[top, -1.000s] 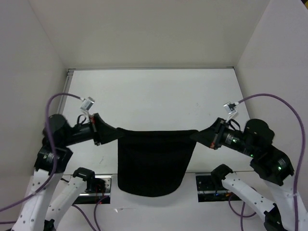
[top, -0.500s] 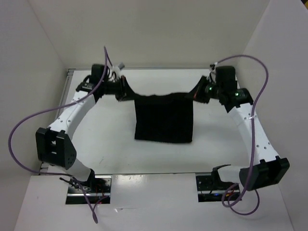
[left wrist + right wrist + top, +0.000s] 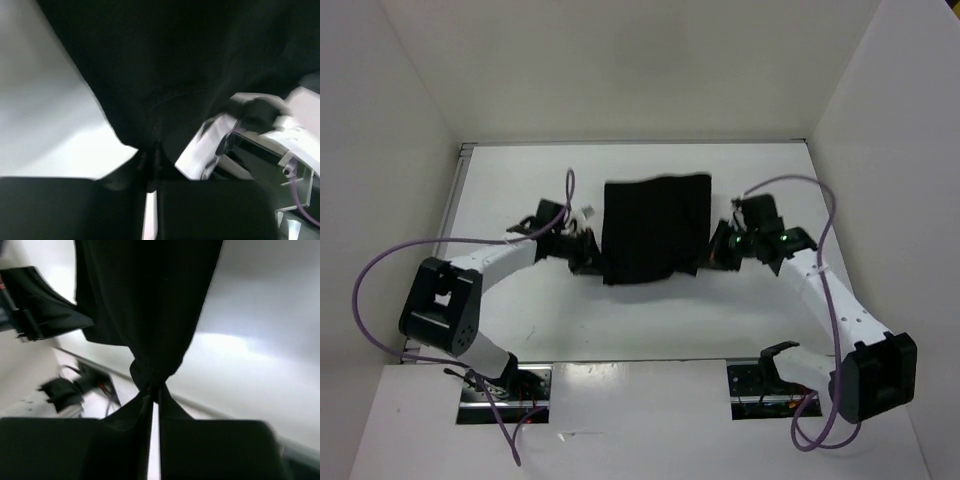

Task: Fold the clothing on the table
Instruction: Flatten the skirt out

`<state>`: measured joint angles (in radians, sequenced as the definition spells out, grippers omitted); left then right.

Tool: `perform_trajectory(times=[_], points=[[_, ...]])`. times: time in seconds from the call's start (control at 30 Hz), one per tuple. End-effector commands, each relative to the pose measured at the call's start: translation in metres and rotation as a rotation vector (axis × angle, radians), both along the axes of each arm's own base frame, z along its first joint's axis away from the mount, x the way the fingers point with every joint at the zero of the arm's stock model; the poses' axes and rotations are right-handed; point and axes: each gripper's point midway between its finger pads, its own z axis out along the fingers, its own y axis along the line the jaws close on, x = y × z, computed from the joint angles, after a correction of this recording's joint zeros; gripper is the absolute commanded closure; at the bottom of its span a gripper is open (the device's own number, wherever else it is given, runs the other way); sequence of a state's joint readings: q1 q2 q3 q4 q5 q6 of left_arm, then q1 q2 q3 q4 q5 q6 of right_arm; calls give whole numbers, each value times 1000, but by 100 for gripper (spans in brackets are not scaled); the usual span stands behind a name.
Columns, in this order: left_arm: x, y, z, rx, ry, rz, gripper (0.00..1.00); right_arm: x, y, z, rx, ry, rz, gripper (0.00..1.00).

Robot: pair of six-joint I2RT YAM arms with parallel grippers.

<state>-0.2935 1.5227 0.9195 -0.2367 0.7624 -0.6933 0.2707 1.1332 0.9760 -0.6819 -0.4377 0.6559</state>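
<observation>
Plain black clothing (image 3: 655,230), white table (image 3: 650,320)

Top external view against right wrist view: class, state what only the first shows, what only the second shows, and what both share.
Only the top external view shows the left gripper and the right gripper at opposite sides of the black clothing, with the garment's whole outline over the white table. Only the right wrist view shows, close up, the fabric gathered into a bunch pinched between that gripper's fingers. Both show the black clothing and the white table.
</observation>
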Motion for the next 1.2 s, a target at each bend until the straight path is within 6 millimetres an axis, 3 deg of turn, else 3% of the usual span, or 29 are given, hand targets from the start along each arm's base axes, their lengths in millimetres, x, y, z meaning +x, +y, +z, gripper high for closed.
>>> perform_trajectory(times=[0.0,0.03,0.1,0.17,0.2,0.23,0.27,0.3,0.37,0.4,0.5,0.53,0.57,0.6,0.63,0.67,0.7,0.83,1.07,1.17], points=[[-47,5,-56,95,156,9,83,-78,16,-36,28,239,-16,88],[-57,9,-66,132,190,13,54,-103,15,-54,18,321,-22,79],[-69,20,-65,201,201,40,29,-134,3,-42,24,345,-110,66],[-65,26,-37,216,142,93,10,-135,-15,-16,49,241,-212,58],[-55,30,-26,239,93,137,8,-133,-18,4,66,194,-234,56],[-47,30,-9,228,34,155,7,-133,-22,8,56,184,-248,56],[-31,26,14,206,-22,179,5,-130,-23,7,37,183,-250,56],[-22,24,22,203,-44,187,5,-123,-19,-3,4,209,-243,56],[-1,16,24,201,-61,183,9,-103,-6,-4,10,162,-201,58],[11,9,34,177,-82,175,14,-96,0,-8,8,161,-184,58],[29,-8,21,142,-57,125,54,-63,8,-18,-62,123,-174,61],[39,-15,16,121,-56,108,65,-50,5,-33,-128,143,-193,64],[40,-19,9,120,-40,106,87,-37,0,-38,-158,129,-200,65],[45,-24,0,112,-12,105,94,-26,0,-38,-169,121,-199,67],[50,-26,-6,110,-16,105,97,-16,-1,-52,-203,151,-196,69],[53,-29,-7,97,-4,103,100,-4,-3,-53,-220,129,-204,76],[55,-30,-24,112,29,102,100,3,-6,-60,-239,134,-214,79],[59,-31,-50,158,72,119,100,22,-8,-91,-314,208,-210,91],[55,-15,-106,285,175,180,100,36,-13,-158,-416,350,-175,92],[70,-10,-118,279,187,214,100,52,-15,-167,-429,357,-190,92]])
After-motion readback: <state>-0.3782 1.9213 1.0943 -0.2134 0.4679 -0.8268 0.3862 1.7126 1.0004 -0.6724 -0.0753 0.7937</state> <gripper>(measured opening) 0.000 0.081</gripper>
